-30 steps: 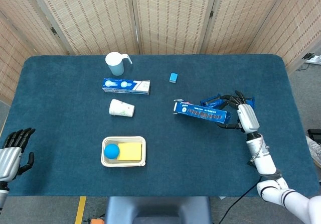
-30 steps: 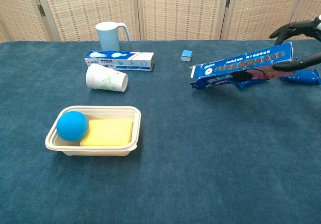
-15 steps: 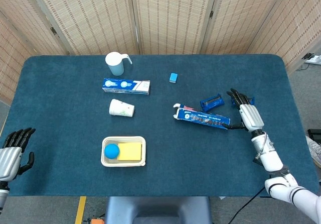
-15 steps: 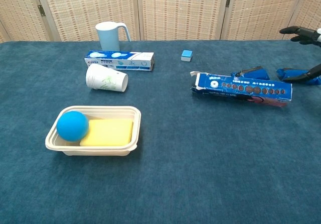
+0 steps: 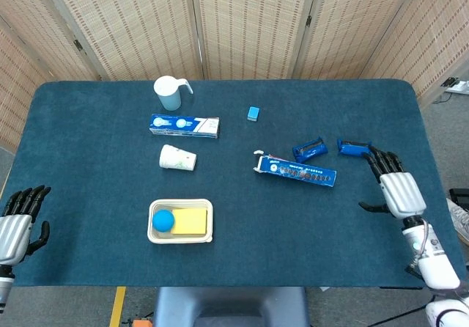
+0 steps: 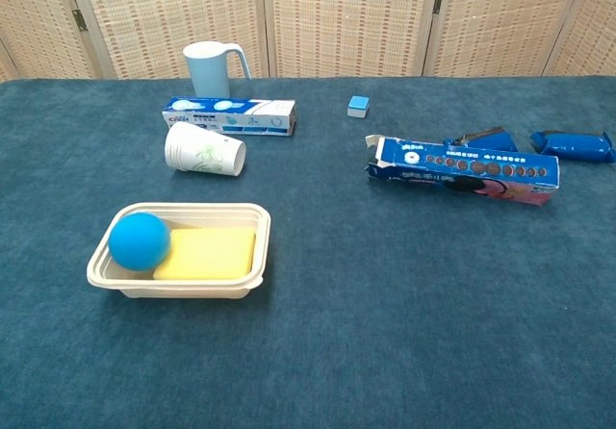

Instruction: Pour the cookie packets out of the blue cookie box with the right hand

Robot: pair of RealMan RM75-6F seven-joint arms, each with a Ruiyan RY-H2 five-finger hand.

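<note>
The blue cookie box (image 5: 297,171) (image 6: 462,169) lies flat on the table right of centre, its open flap end pointing left. Two blue cookie packets lie just behind it: one (image 5: 309,149) (image 6: 481,139) close to the box, the other (image 5: 352,148) (image 6: 574,145) further right. My right hand (image 5: 396,187) is at the table's right side, well clear of the box, fingers spread and holding nothing; the chest view does not show it. My left hand (image 5: 17,217) rests open at the far left edge.
A light blue mug (image 5: 168,92) and a toothpaste box (image 5: 185,125) lie at the back left, a paper cup (image 5: 178,158) on its side below them. A cream tray (image 5: 206,229) holds a blue ball and a yellow sponge. A small blue block (image 5: 253,113) sits mid-back.
My right hand held the box tilted above the table, set it down flat, let go, and has drawn back to the right. The left hand has not moved.
</note>
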